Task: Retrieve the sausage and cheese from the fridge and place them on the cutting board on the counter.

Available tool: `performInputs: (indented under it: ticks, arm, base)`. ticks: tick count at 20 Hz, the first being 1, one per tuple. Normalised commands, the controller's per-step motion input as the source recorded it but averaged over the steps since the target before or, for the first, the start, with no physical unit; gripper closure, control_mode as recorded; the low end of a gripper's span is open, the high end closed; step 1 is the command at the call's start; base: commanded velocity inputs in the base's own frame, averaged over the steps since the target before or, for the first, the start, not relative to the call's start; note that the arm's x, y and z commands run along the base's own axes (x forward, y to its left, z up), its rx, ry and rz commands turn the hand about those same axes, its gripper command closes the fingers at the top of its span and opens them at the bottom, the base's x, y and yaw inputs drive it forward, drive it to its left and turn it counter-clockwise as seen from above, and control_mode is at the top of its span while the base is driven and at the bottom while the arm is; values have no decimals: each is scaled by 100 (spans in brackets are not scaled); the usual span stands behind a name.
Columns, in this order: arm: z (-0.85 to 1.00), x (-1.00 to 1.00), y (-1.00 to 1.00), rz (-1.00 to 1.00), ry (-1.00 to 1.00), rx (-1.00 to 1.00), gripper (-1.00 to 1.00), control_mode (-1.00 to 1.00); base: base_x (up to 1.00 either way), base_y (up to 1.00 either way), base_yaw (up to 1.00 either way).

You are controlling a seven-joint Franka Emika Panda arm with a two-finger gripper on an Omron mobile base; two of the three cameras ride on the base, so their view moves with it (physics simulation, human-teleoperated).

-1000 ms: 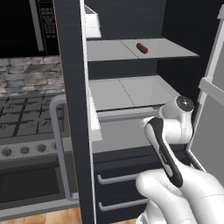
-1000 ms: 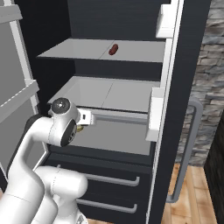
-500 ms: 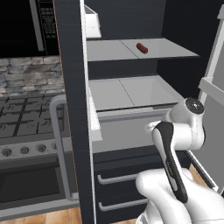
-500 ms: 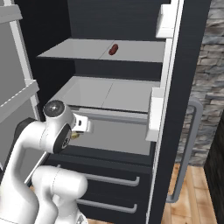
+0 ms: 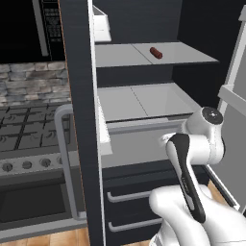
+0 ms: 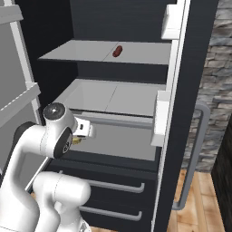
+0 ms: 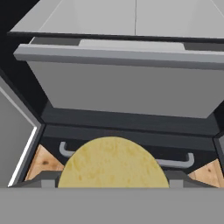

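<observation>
The fridge is standing open. The sausage is lying on the upper shelf, at 12 o'clock from the arm. The gripper is clamped on the cheese, holding it in front of the grey drawer, above the lower drawers' handles.

**Matt shelves, mottled cheese**

The fridge is showing smooth black panels, matt light grey shelves and satin silver handles. The cheese is looking pale yellow and finely mottled. The sausage is looking smooth, dark red.
</observation>
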Motion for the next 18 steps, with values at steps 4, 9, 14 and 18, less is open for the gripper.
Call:
performInputs:
  ticks: [4,9,14,18]
  arm:
    - [0,0,0,0,0,0,100,-100]
    - [0,0,0,0,0,0,100,-100]
    - [0,0,0,0,0,0,100,100]
    - [0,0,0,0,0,0,100,100]
  base:
    - [0,0,0]
    - [0,0,0]
    - [0,0,0]
    - [0,0,0]
